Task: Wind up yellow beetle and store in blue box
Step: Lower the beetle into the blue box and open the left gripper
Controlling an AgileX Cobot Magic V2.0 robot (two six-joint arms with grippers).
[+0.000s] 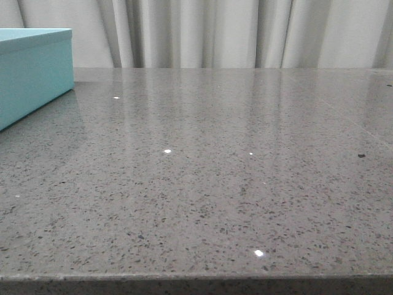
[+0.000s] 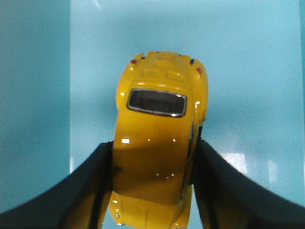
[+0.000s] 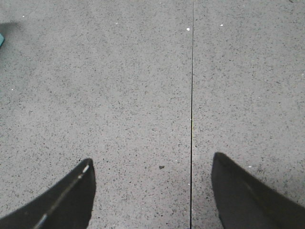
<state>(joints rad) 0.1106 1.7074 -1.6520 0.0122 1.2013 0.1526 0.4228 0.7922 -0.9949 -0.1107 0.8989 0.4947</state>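
Observation:
In the left wrist view my left gripper (image 2: 152,148) is shut on the yellow beetle (image 2: 159,119), its two black fingers pressed against the car's sides. The car's roof and dark window face the camera. Behind the car is the blue box's pale turquoise inside (image 2: 248,71). In the front view the blue box (image 1: 34,74) stands at the far left of the table; neither arm nor the car shows there. In the right wrist view my right gripper (image 3: 152,164) is open and empty above the bare grey stone table.
The table (image 1: 215,184) is grey speckled stone, with its front edge near the bottom of the front view. A thin dark seam (image 3: 192,119) runs through it under the right gripper. White curtains (image 1: 233,31) hang behind the table.

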